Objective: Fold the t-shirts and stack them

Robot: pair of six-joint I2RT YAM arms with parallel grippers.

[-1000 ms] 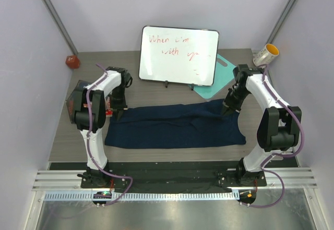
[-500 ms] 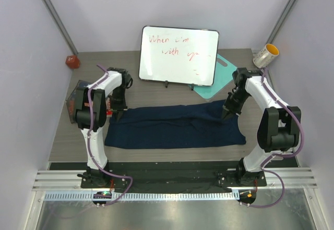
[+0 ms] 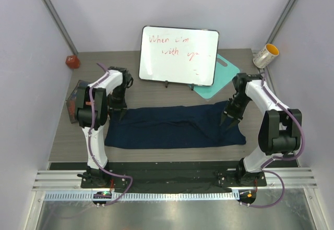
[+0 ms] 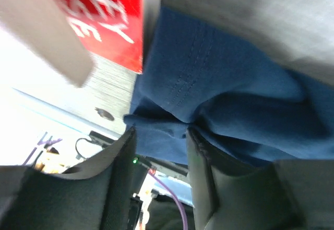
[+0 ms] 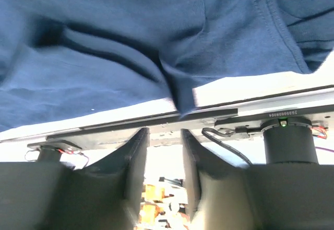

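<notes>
One dark navy t-shirt lies folded into a long band across the table, between the two arms. My left gripper sits at the band's far left corner. In the left wrist view its jaws stand apart, with the shirt's hemmed corner lying loose at the fingertips. My right gripper hovers over the shirt's right end. Its fingers are parted and bare, and a small ridge of cloth lies just beyond the tips. The shirt fills the upper part of that view.
A whiteboard with red writing stands at the back centre, and a teal board lies flat behind its right side. A red object sits at the back left, and a yellow-rimmed cup at the back right.
Both grippers have gone from shut on the shirt's far edge to open, letting the cloth drop. The right gripper has shifted slightly toward the near side.
</notes>
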